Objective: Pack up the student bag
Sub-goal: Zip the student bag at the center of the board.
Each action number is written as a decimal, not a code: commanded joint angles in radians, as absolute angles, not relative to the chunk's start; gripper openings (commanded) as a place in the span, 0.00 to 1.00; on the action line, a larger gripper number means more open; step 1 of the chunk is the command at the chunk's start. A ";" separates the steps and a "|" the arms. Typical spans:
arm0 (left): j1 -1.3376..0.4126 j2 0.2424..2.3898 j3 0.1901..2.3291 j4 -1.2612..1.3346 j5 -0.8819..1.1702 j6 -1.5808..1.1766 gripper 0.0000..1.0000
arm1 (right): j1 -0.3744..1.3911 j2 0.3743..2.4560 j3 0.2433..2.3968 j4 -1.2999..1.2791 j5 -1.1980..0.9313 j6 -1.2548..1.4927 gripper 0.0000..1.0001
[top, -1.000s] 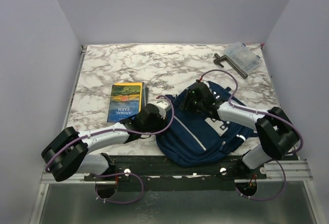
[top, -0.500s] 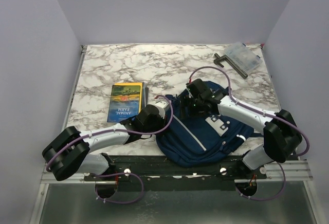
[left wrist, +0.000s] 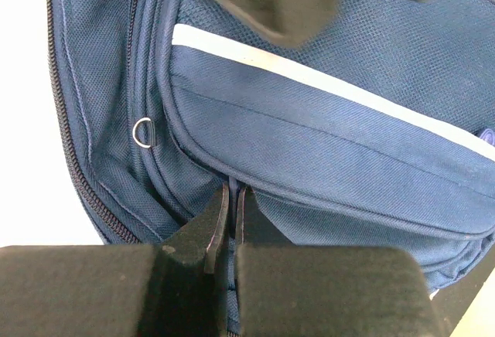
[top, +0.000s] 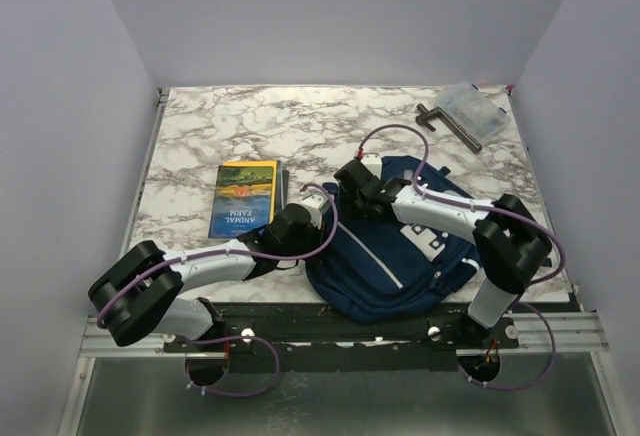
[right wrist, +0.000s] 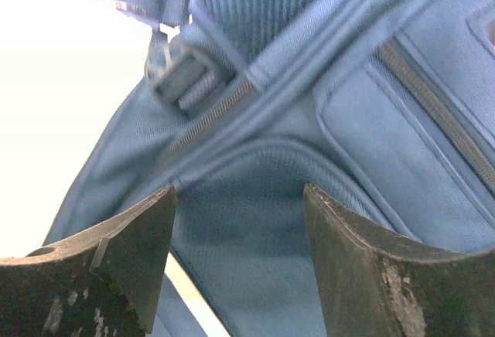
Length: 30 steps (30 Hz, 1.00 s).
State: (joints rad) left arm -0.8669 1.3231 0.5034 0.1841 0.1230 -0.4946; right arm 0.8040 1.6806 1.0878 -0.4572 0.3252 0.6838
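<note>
The student bag (top: 400, 256), a navy backpack with grey stripes and pocket panels, lies flat at the near edge of the marble table (top: 250, 126). My left gripper (top: 318, 224) is at the bag's left side, shut on a thin navy strip of the bag by a zipper seam (left wrist: 233, 198). My right gripper (top: 350, 178) hovers open over the bag's upper left corner; the wrist view shows its jaws wide apart (right wrist: 240, 213) above blue fabric, a zipper and a strap buckle (right wrist: 182, 70).
A book with a yellow and blue cover (top: 243, 196) lies left of the bag. A clear plastic case (top: 470, 108) and a dark T-shaped tool (top: 448, 124) lie at the far right corner. Purple walls enclose the table.
My right gripper has turned a little, staying over the bag's upper left corner. The left gripper has held still at the bag's left side.
</note>
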 commanded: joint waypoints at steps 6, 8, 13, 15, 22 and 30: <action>-0.878 1.339 0.534 0.248 0.212 -0.554 0.00 | 0.788 1.977 1.204 -0.264 0.447 0.805 0.71; -0.877 1.322 0.520 0.250 0.212 -0.580 0.00 | 0.788 1.995 1.254 -0.293 0.447 0.780 0.71; -0.875 1.289 0.483 0.252 0.147 -0.558 0.00 | 0.787 1.929 1.388 -0.507 0.362 0.635 0.79; -0.875 1.296 0.479 0.256 0.131 -0.561 0.00 | 0.787 1.910 1.419 -0.591 0.259 0.600 0.80; -0.874 1.309 0.454 0.318 0.110 -0.569 0.00 | 0.791 1.923 1.510 -0.838 0.157 0.690 0.79; -0.874 1.281 0.428 0.354 0.100 -0.572 0.00 | 0.823 2.010 1.641 -0.950 0.280 0.794 0.74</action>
State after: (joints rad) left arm -0.8684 1.3071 0.4519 0.3149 0.1295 -0.5690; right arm 0.8005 1.9335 1.5379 -0.8169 0.2092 0.7170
